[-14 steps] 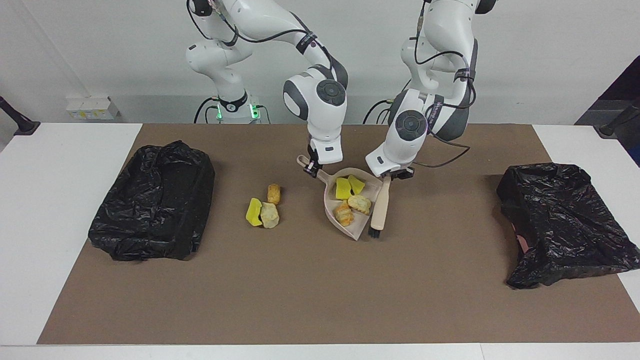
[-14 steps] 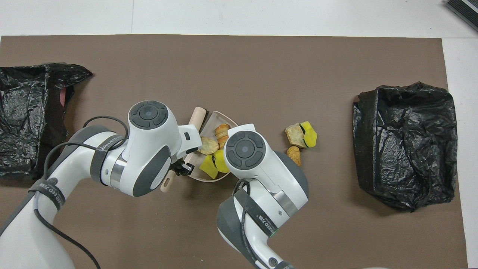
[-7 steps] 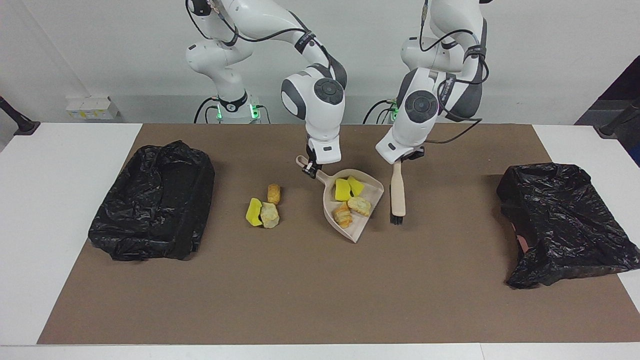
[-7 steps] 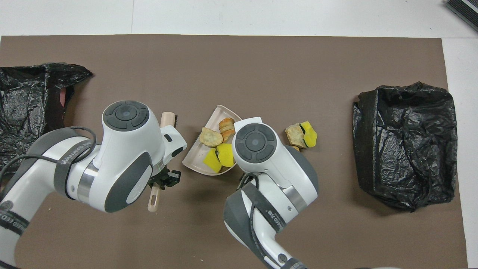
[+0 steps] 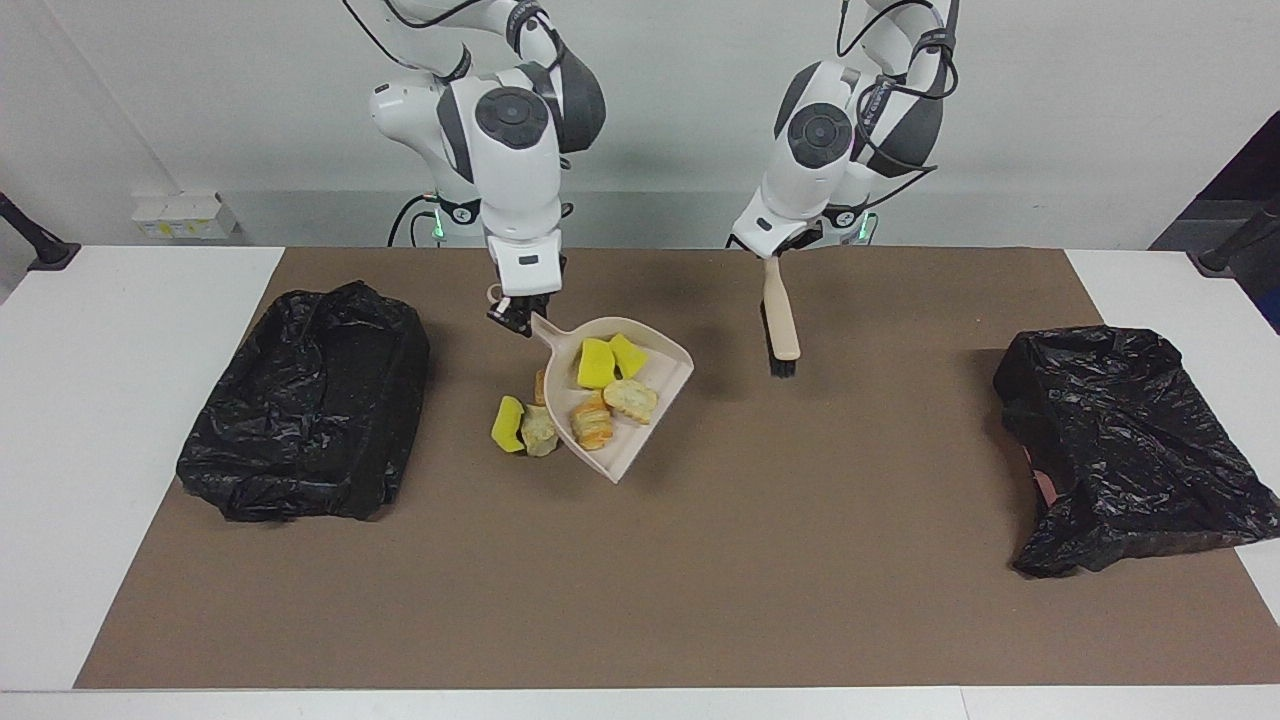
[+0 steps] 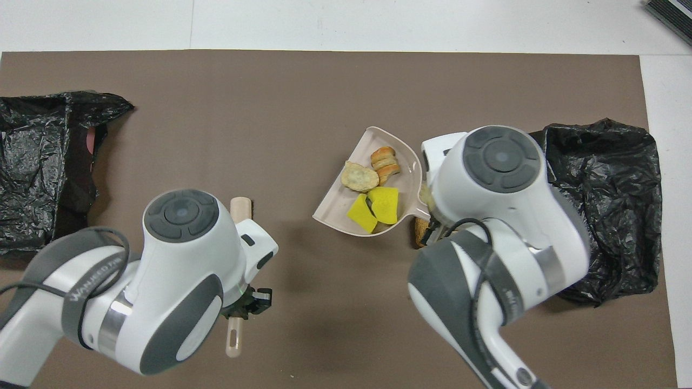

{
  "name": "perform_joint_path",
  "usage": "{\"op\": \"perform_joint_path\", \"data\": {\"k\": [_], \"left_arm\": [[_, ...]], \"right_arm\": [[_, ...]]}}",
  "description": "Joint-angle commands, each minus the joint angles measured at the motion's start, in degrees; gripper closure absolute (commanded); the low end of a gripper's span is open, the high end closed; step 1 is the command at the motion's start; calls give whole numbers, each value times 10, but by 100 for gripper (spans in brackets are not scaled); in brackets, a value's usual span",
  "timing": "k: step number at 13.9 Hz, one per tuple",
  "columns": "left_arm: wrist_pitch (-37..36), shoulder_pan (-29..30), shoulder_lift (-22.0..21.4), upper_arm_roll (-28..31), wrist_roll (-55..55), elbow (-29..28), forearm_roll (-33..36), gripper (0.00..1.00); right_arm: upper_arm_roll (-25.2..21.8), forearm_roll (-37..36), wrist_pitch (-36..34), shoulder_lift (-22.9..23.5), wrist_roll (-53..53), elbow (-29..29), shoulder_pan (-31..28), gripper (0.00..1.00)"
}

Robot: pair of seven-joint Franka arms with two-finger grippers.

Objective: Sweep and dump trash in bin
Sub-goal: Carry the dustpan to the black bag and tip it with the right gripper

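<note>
The brown mat [image 5: 640, 560] is covering the table, with one black bin [image 5: 305, 415] sitting at the right arm's end and a second bin [image 5: 1125, 445] at the left arm's end, both unchanged. The right gripper [image 5: 517, 318] is clamping the dustpan [image 5: 650, 420] handle and has raised it off the mat, carrying it from the table's middle toward the right arm's end; the pan is now hanging over the three trash pieces [image 5: 522, 425] lying on the mat and partly hiding them. Four trash lumps [image 5: 610, 385] are riding in the pan, as before. The left gripper [image 5: 775, 247] is gripping the brush [image 5: 780, 325] handle and has drawn it away from the dustpan and up, bristles pointing downward over the mat.
</note>
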Motion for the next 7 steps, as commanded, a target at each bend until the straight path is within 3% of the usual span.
{"op": "perform_joint_path", "data": {"k": [1,4,7], "left_arm": [[87,-17,-53,-62,-56,-95,-41,100],[117,-22,-51,-113,-67,-115,-95,100],[163,-22,-38,-158,-74,-148,-132,100]], "right_arm": [[4,0,-42,-54,-95,-8,-79,100],[3,-7,-79,-88,-219,-9,-178,100],[2,-52,-72,-91,-373,-10,-279,100]]}}
